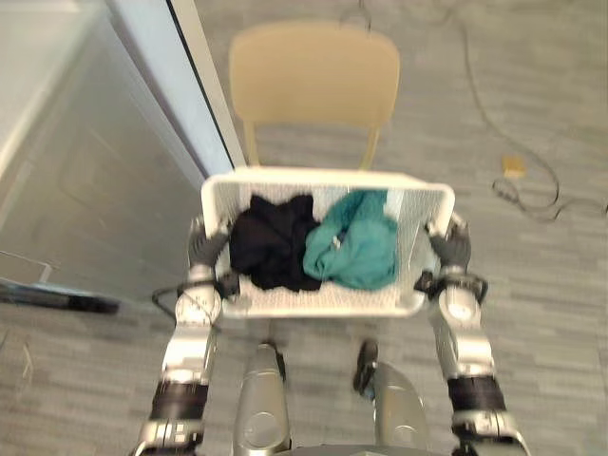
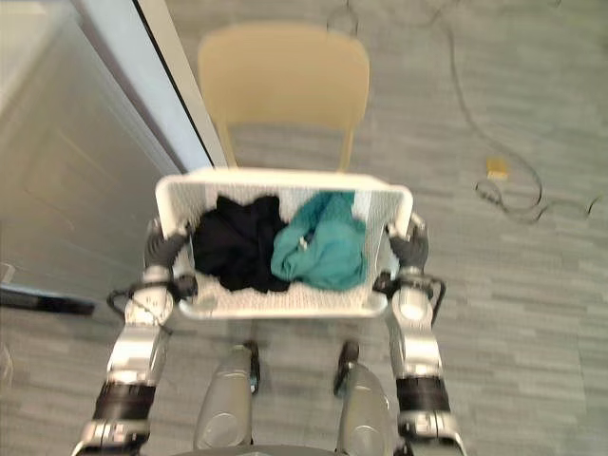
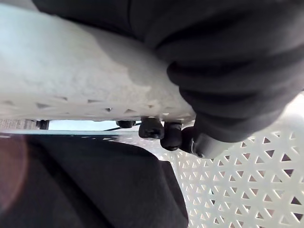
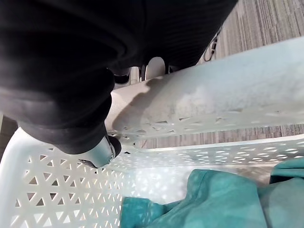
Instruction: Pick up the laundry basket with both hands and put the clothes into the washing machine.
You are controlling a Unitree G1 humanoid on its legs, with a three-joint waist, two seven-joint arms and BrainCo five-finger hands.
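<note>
White perforated laundry basket (image 1: 323, 178) is held between both hands, close in front of the robot, long side across the view. It is level, with its open top up. The far rim lies just in front of a tan chair (image 1: 313, 71); the basket covers the chair seat, so cannot tell if it rests on the seat or hangs clear.

Inside the basket, a black garment (image 1: 271, 242) is bunched in the left half and a teal garment (image 1: 353, 245) in the right half. The two touch in the middle. Both lie loose on the basket bottom, below the rim.

Left hand (image 1: 206, 247) is on the basket's left short end. In the left wrist view its dark fingertips (image 3: 152, 129) hook round the rim from the other side, so it is clamped on the rim, with the black garment just below. Right hand (image 1: 449, 245) is on the right short end. In the right wrist view its thumb (image 4: 102, 152) lies against the inside of the perforated wall and the fingers are behind the rim. That is a pinch grip on the rim, with the teal garment near.

A grey panel (image 1: 95, 180) with a pale frame stands to the left, its edge just beside the basket's far left corner. The grey plank floor (image 1: 532, 304) shows all round. A thin cable (image 1: 510, 190) trails on the floor to the right, well apart from the basket, with a small tan object (image 1: 513, 166) beside it.
</note>
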